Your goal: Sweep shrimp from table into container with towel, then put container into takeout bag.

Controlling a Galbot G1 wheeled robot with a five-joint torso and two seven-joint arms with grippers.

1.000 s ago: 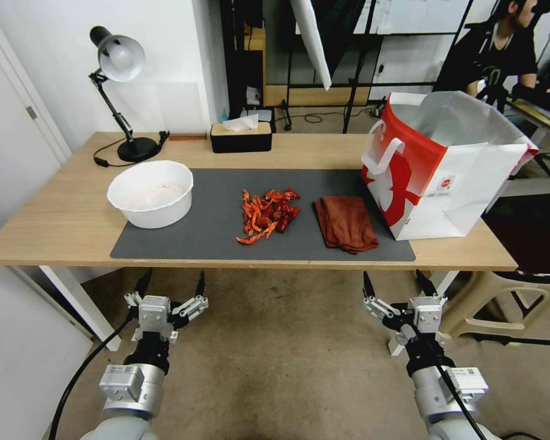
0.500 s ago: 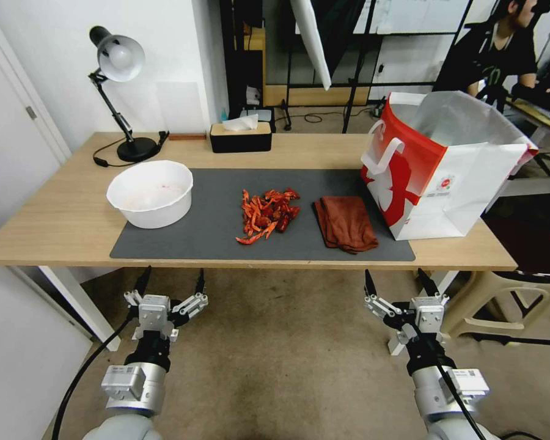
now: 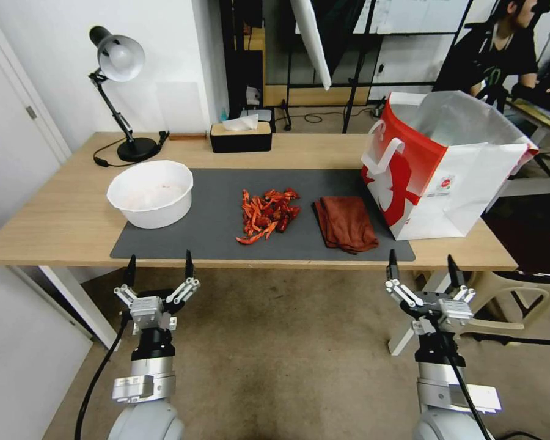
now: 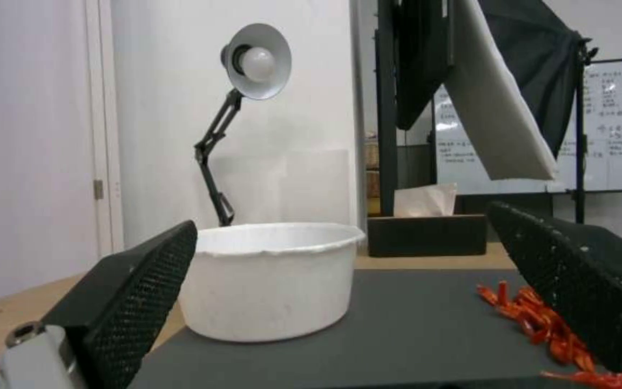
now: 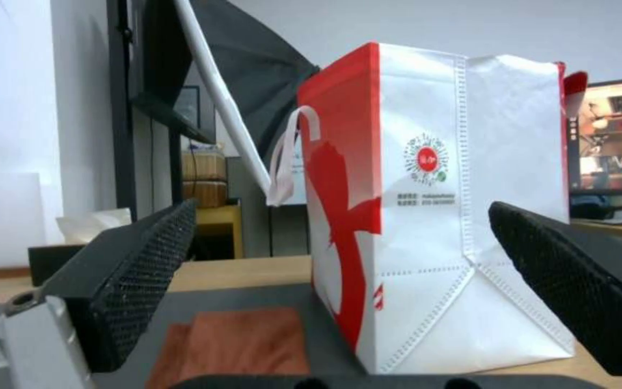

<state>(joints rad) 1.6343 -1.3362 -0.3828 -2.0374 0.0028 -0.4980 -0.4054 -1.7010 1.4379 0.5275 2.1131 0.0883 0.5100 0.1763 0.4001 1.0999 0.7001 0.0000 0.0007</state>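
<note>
Both end effectors now higher, nearer glossy red-orange shrimp [image 3: 267, 214] heap.

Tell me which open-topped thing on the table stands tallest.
The takeout bag, at the table's right end; it rises well above the low white container at the left.

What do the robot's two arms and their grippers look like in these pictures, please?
Both arms are silver-grey metal cylinders with black wrist sections. The left gripper and right gripper each have a pale grey block body, silver linkages and two slim black fingers whose inner pads carry a fine dimpled texture. A black cable runs along each arm.
</note>
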